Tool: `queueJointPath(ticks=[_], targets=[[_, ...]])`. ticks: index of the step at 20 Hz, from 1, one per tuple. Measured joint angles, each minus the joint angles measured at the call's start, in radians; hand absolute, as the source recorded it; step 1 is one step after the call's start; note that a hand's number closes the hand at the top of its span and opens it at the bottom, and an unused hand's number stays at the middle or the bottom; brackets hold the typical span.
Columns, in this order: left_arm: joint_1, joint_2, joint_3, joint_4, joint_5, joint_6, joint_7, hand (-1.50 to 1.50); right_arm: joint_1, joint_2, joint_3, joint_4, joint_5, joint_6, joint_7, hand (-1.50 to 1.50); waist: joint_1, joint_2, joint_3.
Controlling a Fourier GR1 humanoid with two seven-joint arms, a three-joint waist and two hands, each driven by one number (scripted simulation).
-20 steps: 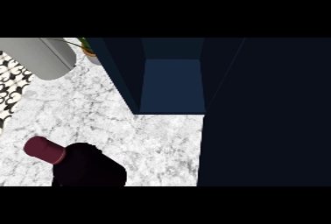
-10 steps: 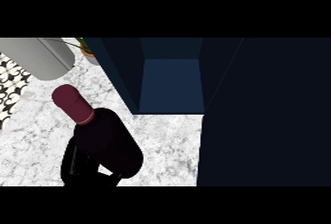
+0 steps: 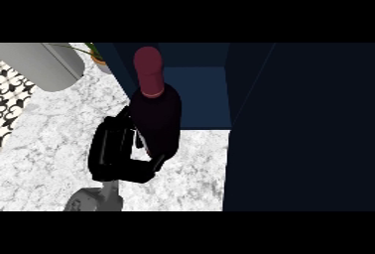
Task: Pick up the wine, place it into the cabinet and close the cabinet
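Robot hand, left one, black, wrapped round lower body of dark glass wine bottle with burgundy capsule. Bottle lifted over white marble tabletop, neck aimed at open dark-blue cabinet. Likely heavy, rigid, slick, breakable; best held low on the wide body, not the neck. Right hand out of sight.

A white marbled desk is lying under and around the hand. Up and to the left of the hand, a grey rounded object is sitting at the desk's far corner, with a small potted plant showing just beside it.
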Motion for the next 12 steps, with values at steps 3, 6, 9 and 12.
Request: queueJointPath(ticks=[3,6,9,12], targets=[[-0.1,0.0,-0.021,0.087,-0.009,0.071,-0.026,1.5,-0.002,0.004,0.005,-0.003,0.007,-0.005,0.005,-1.5,-0.003,0.001,0.0],[-0.144,0.0,-0.057,0.122,-0.044,0.128,-0.03,1.5,0.013,-0.005,-0.004,-0.034,-0.013,0.001,0.022,-1.5,-0.003,0.0,0.0],[-0.208,-0.001,-0.077,0.194,-0.061,0.167,-0.037,1.5,0.017,0.0,-0.002,-0.008,-0.001,0.012,-0.01,-1.5,-0.004,0.0,0.0],[-0.256,-0.001,-0.097,0.276,-0.059,0.192,-0.058,1.5,0.022,-0.004,-0.013,-0.015,-0.011,0.016,-0.008,-1.5,-0.004,0.001,0.0]])
